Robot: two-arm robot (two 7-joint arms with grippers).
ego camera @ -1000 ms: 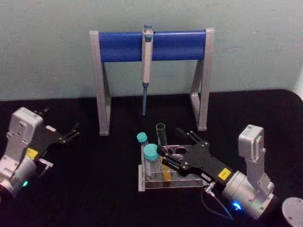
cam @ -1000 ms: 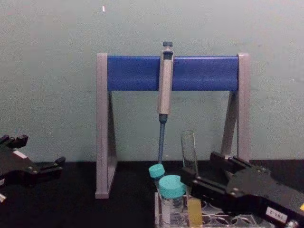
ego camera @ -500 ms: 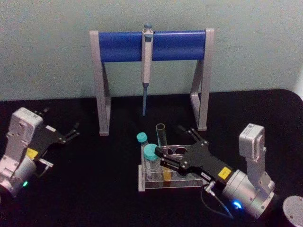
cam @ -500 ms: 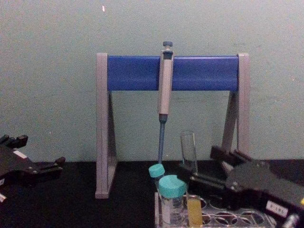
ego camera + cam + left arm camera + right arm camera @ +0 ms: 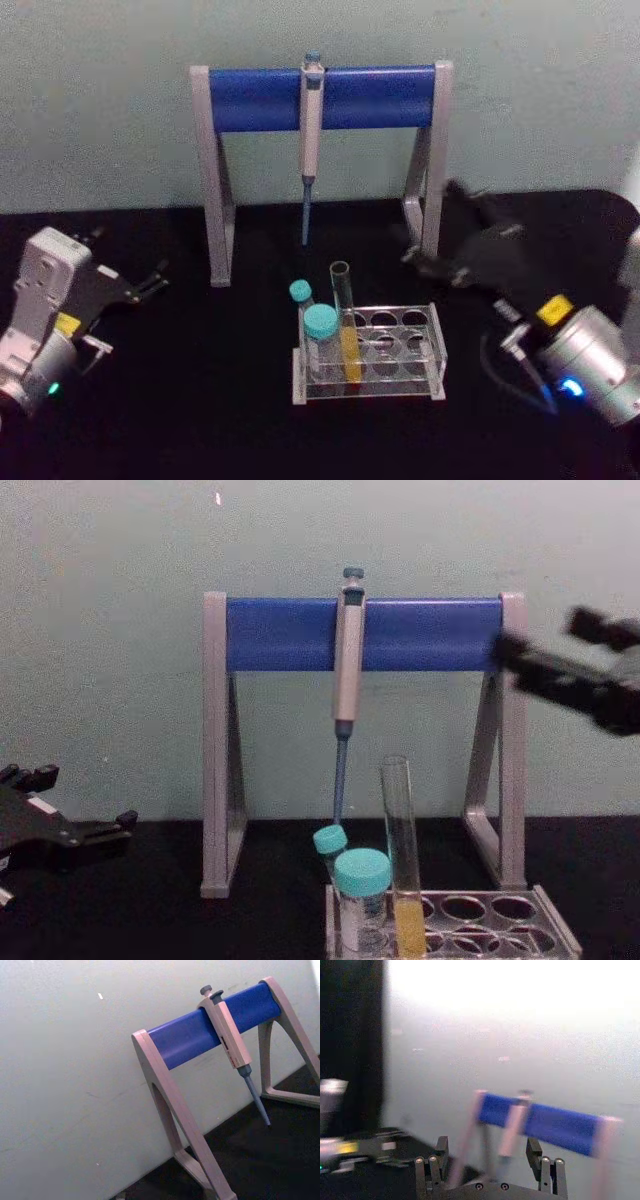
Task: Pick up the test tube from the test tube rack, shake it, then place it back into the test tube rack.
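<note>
Wall (image 5: 100, 120): plain, pale grey-green, matte, with a few small specks, closing the far side of the scene. Table (image 5: 220, 420): flat black surface, meeting the wall along a straight far edge. Light: even and diffuse, casting soft shadows on the wall.

the right gripper (image 5: 440, 225) is smeared in the head view, and in the chest view (image 5: 560, 665) it is a dark streak running off the edge. the right wrist view is blurred: stand (image 5: 540, 1125) and pipette (image 5: 512, 1127) are soft shapes. the rack (image 5: 540, 925) and tube (image 5: 403, 860) are cut by the chest view's lower edge. the stand's (image 5: 200, 1040) foot is cropped in the left wrist view.
</note>
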